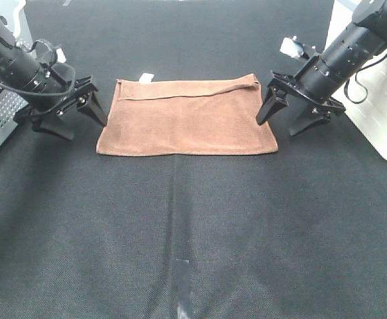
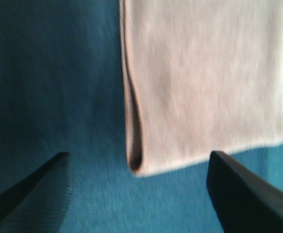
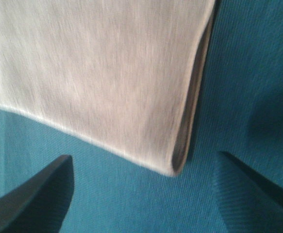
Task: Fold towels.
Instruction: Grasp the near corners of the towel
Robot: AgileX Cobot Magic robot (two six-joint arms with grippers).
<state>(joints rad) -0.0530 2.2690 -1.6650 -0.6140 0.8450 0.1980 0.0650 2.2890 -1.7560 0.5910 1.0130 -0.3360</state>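
The exterior high camera looks steeply down from well above, far enough to take in the black fabric-covered bench [image 1: 193, 232] and the whole reddish-brown rectangular microfiber towel [image 1: 186, 123]. Each wrist camera looks down from close by, past the left gripper [image 2: 140, 153] or right gripper [image 3: 146, 156], at one end corner of that towel.

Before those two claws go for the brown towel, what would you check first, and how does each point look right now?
1. Left gripper open and empty: ok.
2. Right gripper open and empty: ok.
3. Towel lying flat, folded once: ok.
4. A near corner of the towel sits between each gripper's fingers in the wrist views: ok.
5. Layers matched along the far edge: not ok, the upper layer stops short and runs uneven.
6. Gap between fingertips and towel: cannot tell.
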